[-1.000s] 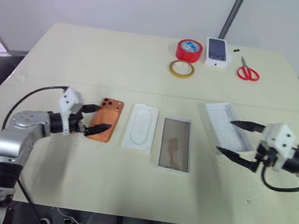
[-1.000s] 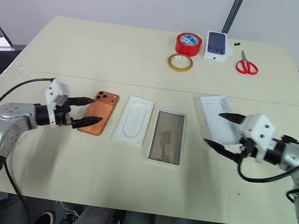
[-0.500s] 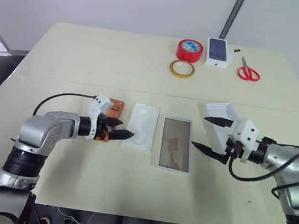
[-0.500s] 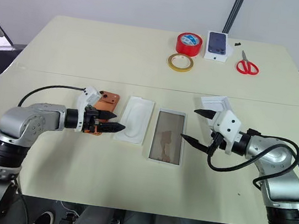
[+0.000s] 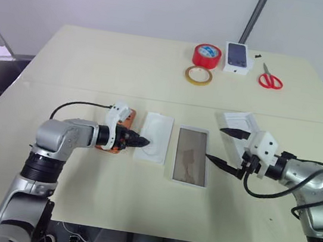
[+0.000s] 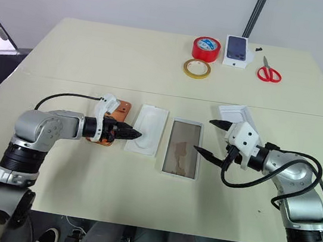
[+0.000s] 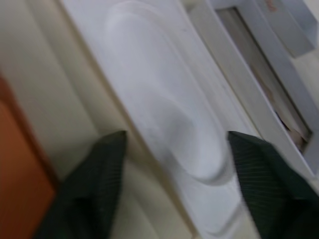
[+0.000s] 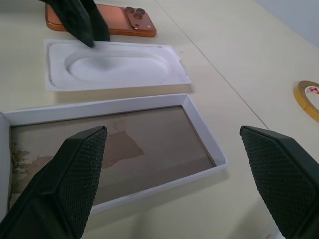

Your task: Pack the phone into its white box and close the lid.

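bare tabletop (image 5: pixel 108 198) fronts the white box (image 5: pixel 190 164); left gripper (image 5: pixel 140 141) half-closed over insert's (image 5: pixel 154 137) edge, right gripper (image 5: pixel 223 145) wide.

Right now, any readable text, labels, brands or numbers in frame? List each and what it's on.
No text can be read anywhere.
Red tape roll: a blue and white label on its top face, too small to read.
Small white box: printed with a dark phone picture, no legible words.
Yellow tape roll: marks near the rim, too blurred to read.
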Controlling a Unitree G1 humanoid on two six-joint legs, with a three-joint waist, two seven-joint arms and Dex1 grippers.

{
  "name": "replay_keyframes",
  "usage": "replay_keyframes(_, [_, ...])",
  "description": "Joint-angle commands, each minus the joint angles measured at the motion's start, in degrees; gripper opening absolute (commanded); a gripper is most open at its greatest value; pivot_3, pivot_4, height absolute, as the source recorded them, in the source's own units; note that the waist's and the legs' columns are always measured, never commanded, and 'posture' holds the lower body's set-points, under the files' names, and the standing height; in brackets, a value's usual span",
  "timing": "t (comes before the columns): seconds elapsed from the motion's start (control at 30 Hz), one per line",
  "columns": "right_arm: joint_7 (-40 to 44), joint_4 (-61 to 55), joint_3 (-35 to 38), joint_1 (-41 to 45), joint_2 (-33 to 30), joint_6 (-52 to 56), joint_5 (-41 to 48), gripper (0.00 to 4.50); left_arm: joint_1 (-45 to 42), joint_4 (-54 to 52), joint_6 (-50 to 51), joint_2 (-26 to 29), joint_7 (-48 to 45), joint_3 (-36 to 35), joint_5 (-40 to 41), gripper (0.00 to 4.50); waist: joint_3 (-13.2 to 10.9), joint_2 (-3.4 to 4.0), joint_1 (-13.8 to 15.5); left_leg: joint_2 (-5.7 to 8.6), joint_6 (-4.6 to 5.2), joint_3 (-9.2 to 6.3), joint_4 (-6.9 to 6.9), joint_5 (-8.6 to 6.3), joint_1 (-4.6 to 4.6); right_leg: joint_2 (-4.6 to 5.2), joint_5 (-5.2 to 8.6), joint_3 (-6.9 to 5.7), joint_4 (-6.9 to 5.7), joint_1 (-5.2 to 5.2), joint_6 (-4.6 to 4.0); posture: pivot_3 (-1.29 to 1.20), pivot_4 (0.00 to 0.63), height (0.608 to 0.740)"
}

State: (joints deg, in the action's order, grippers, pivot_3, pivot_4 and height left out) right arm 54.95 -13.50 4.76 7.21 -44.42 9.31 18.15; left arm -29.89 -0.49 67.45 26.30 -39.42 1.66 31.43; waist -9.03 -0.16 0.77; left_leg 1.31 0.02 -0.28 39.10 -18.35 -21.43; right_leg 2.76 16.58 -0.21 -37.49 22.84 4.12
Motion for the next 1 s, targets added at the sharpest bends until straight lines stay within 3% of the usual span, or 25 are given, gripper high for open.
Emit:
replay_keyframes(0.03, [-0.6,-2.3,0.6,0.0,0.2,-0.5,0.1,4.50,1.7,1.0,1.5,-1.1,1.7,1.9,-0.8,1.11,0.0,0.00,0.0,0.00,0.00,0.00,0.00,0.00,0.00,0.00,0.00,0.00,0.01,0.00,0.00,0.00,0.150,0.740])
replay_keyframes(0.1, [-0.8,-2.4,0.3,0.2,0.4,-0.4,0.1,4.50,2.2,0.1,2.7,-1.5,1.9,1.5,0.0,0.09,0.0,0.00,0.0,0.00,0.00,0.00,-0.01,0.00,0.00,0.00,0.00,0.00,0.01,0.01,0.00,0.00,0.150,0.740])
replay_keyframes(0.13, [-0.8,-2.4,0.2,0.3,0.4,-0.4,0.1,4.50,2.3,-0.2,3.0,-1.6,2.0,1.4,0.2,0.04,0.0,0.00,0.0,0.00,0.00,0.00,-0.01,0.00,0.00,0.00,0.00,0.00,0.01,0.01,0.00,0.00,0.150,0.740])
replay_keyframes(0.33, [1.0,-3.6,-0.8,-1.1,-0.3,-1.0,0.2,4.50,3.1,-0.7,4.8,-1.7,3.4,-0.4,0.9,0.04,0.0,0.00,-0.1,0.00,-0.01,0.00,-0.02,0.00,0.01,0.00,0.00,0.00,0.02,0.01,0.00,0.00,0.150,0.740])
replay_keyframes(0.5, [5.2,-9.6,-3.1,-8.1,-1.9,1.3,2.6,4.50,0.0,0.9,7.6,-3.7,6.3,-9.4,4.4,0.04,0.0,-0.05,-0.1,-0.01,0.00,-0.01,-0.04,0.00,-0.03,0.00,0.00,0.00,0.02,0.05,0.00,0.00,0.150,0.740])
replay_keyframes(0.63, [4.5,-12.2,-5.7,-8.2,-0.5,4.1,3.3,4.50,-1.8,0.2,10.3,-6.0,9.4,-15.6,7.3,0.04,0.0,-0.09,-0.5,-0.01,-0.02,-0.01,-0.01,0.01,-0.03,-0.01,0.00,0.00,-0.02,0.06,0.01,0.00,0.150,0.740])
replay_keyframes(0.83, [3.6,-7.6,-15.7,-5.7,-0.7,1.0,-8.2,4.50,-1.4,-2.8,10.6,-9.7,14.5,-17.9,7.7,0.04,-0.1,-0.19,0.0,0.00,-0.07,-0.02,-0.01,0.03,-0.11,-0.02,0.00,0.00,-0.02,0.15,0.01,0.00,0.150,0.740])
replay_keyframes(0.93, [4.9,-4.4,-17.9,-3.7,-1.3,1.3,-10.1,3.72,-1.0,-3.7,10.7,-10.9,16.3,-18.5,7.7,0.00,-0.1,-0.22,0.0,0.04,-0.31,-0.01,0.01,0.16,-0.12,-0.01,0.00,0.00,-0.01,0.14,0.01,0.00,0.150,0.740])
replay_keyframes(1.0, [5.0,-3.4,-18.0,-2.9,-1.4,0.3,-10.9,2.74,-0.9,-3.6,11.1,-11.3,17.0,-19.1,8.0,0.00,-0.1,-0.22,-0.1,0.03,-0.34,-0.02,0.00,0.18,-0.10,-0.02,0.00,0.00,-0.01,0.14,0.01,0.00,0.150,0.740])
